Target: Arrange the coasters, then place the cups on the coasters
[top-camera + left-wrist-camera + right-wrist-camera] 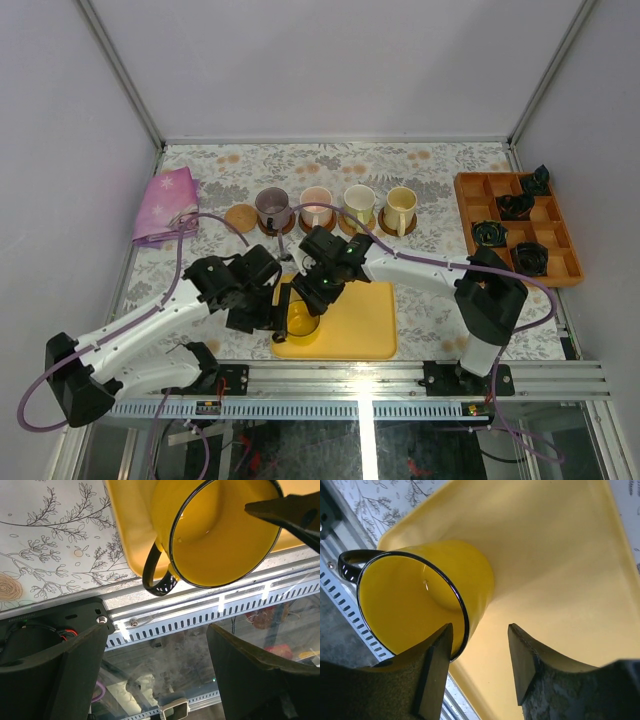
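A yellow cup (303,320) with a black rim and handle stands on the left part of the yellow tray (360,318). My right gripper (480,627) is open over it. One finger (436,666) is inside the yellow cup (415,597), and the cup's wall lies between the jaws. My left gripper (157,630) is open and empty just left of the yellow cup (220,530). At the back, the purple-grey cup (272,208), pink cup (316,205), green-handled white cup (358,205) and cream cup (400,207) each sit on a coaster. One bare coaster (241,217) lies left of them.
An orange compartment box (520,225) with small black parts stands at the right. A pink cloth (165,205) lies at the back left. The slotted metal rail (210,615) of the table's near edge runs right beside the tray.
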Action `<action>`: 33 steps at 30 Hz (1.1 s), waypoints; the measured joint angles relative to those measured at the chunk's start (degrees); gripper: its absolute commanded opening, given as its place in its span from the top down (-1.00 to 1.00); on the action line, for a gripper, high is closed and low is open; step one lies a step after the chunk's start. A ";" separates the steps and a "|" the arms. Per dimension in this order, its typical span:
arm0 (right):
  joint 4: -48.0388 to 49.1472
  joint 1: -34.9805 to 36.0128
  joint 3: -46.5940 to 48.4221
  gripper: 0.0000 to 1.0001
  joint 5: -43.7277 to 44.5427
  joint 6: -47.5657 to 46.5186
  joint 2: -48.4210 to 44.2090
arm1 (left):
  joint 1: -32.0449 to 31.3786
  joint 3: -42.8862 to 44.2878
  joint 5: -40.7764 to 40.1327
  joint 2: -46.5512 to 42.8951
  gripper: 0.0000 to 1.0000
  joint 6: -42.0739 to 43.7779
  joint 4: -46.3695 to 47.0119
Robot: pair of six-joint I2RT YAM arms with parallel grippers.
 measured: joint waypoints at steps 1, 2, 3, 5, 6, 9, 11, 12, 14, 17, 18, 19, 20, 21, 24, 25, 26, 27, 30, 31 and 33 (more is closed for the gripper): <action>-0.17 0.04 0.09 0.05 0.42 -0.15 0.07 | -0.15 0.00 0.00 0.37 -0.61 0.00 0.09; -0.48 0.07 0.15 0.13 1.07 -0.15 0.07 | -0.31 0.00 -0.02 0.66 -0.61 0.00 0.24; -0.70 0.07 0.31 0.18 1.66 -0.20 0.07 | -0.37 0.00 -0.07 0.90 -0.61 0.02 0.42; -0.94 0.07 0.59 0.22 3.26 -0.15 0.07 | -0.46 0.00 -0.17 1.07 -0.61 0.02 0.90; -1.07 0.07 0.70 0.23 4.26 -0.20 0.07 | -0.46 0.00 -0.24 1.09 -0.61 0.04 1.09; -1.75 0.07 1.29 0.23 7.61 -0.17 0.07 | -0.48 0.00 -0.55 1.36 -0.62 0.11 1.81; -1.97 0.09 1.57 0.23 10.21 -0.20 0.07 | -0.48 0.00 -0.68 1.75 -0.62 0.35 2.58; -2.08 0.09 1.64 0.23 11.37 -0.22 0.07 | -0.50 0.00 -0.83 1.99 -0.62 0.55 2.95; -2.25 0.09 1.66 0.24 13.53 -0.39 0.09 | -0.52 0.00 -1.01 2.69 -0.63 1.01 4.22; -2.27 0.07 1.66 0.28 15.89 -0.39 0.28 | -0.55 0.00 -1.36 3.93 -0.63 2.03 6.29; -2.27 0.07 1.66 0.31 16.61 -0.35 0.44 | -0.57 0.00 -1.57 4.42 -0.63 2.40 6.99; -2.27 0.07 1.66 0.33 17.16 -0.33 0.57 | -0.61 0.00 -1.84 4.90 -0.64 2.84 7.65; -2.29 0.04 1.66 0.35 17.81 -0.07 0.72 | -0.66 0.02 -2.08 5.31 -0.64 3.19 8.15; -2.34 -0.02 1.66 0.37 18.32 0.17 0.79 | -0.72 0.02 -2.32 5.79 -0.64 3.61 8.70; -2.54 -0.42 1.66 0.43 19.80 1.62 0.81 | -0.74 0.09 -2.97 6.91 -0.64 4.72 9.86; -2.64 -0.63 1.66 0.44 20.24 2.23 0.81 | -0.76 0.15 -3.23 7.26 -0.64 5.16 10.21; -2.75 -0.83 1.66 0.45 20.85 2.91 0.81 | -0.79 0.26 -3.50 7.58 -0.64 5.55 10.54; -2.89 -1.05 1.66 0.46 21.44 3.58 0.81 | -0.79 0.39 -3.72 7.85 -0.64 5.84 10.78; -3.45 -1.53 1.64 0.46 23.50 5.88 0.76 | -0.79 0.83 -4.76 8.41 -0.65 6.88 11.82; -3.58 -1.66 1.62 0.44 24.09 6.67 0.68 | -0.79 0.87 -4.98 8.48 -0.66 7.19 12.33; -3.78 -1.86 1.53 0.31 24.92 7.93 0.42 | -0.81 0.92 -5.31 8.52 -0.68 7.96 13.18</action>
